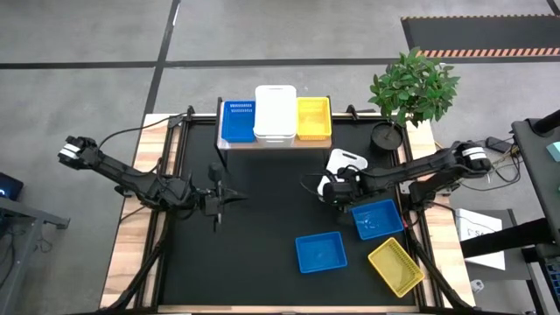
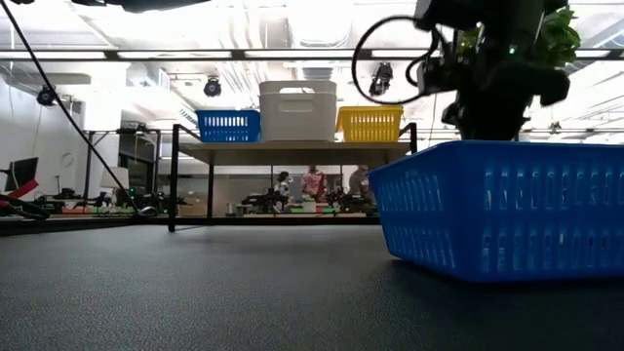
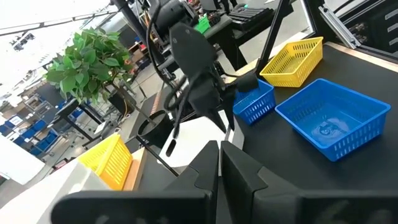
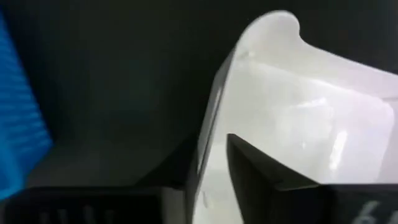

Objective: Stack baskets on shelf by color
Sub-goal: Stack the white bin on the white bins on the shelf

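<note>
Reaching inward, right claw (image 4: pixel 211 165) straddles white basket (image 1: pixel 344 163) rim, fingers apart; only wrist view shows this; left claw (image 1: pixel 229 199) together.

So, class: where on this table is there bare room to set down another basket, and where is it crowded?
Free: the black tabletop between the left gripper and the loose blue basket. Crowded: the shelf, and around the right gripper.

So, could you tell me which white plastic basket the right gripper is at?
The white basket on the table; the other white one sits on the shelf.
</note>
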Robot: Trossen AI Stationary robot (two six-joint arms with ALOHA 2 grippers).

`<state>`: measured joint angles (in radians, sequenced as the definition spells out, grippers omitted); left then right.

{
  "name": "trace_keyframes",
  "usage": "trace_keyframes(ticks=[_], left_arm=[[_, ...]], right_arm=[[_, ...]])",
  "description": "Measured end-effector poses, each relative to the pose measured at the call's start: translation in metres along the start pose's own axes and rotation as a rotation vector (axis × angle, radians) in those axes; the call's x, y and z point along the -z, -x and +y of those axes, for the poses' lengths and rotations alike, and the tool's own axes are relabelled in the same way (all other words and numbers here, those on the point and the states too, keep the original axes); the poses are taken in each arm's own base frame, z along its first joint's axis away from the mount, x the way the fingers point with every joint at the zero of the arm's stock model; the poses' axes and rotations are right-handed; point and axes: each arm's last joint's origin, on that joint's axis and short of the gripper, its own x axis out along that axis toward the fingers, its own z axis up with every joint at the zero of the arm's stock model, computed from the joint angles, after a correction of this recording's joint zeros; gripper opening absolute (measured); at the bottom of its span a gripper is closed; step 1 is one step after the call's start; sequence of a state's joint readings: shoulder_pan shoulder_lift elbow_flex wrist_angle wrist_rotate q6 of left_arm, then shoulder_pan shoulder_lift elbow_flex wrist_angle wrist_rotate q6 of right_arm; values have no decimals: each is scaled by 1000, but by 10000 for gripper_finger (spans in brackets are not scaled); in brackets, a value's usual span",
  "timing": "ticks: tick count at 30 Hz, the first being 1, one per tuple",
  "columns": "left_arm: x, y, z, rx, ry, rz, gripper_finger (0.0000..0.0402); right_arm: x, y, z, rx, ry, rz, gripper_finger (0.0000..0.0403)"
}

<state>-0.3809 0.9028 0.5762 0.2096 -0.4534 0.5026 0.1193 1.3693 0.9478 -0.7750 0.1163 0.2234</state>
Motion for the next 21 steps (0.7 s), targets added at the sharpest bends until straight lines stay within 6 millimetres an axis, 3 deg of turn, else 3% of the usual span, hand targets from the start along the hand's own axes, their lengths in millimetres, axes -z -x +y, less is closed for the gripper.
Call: trace_keyframes(ticks=[5, 8, 11, 16, 21], left_arm=[[0, 0, 0, 0, 0, 1, 1], [1, 0, -1, 2, -2, 3, 1], [2, 0, -1, 3, -3, 6, 1], [2, 0, -1, 4, -3, 7, 1], [2, 0, -1, 3, -2, 6, 1]], right_arm=[[-2, -20, 2, 31, -21, 63, 138], [-2, -32, 3, 42, -15, 106, 150], [-1, -37, 5, 46, -10, 128, 120], [-5, -31, 10, 42, 5, 131, 22], [-17, -9, 25, -2, 15, 128, 11]])
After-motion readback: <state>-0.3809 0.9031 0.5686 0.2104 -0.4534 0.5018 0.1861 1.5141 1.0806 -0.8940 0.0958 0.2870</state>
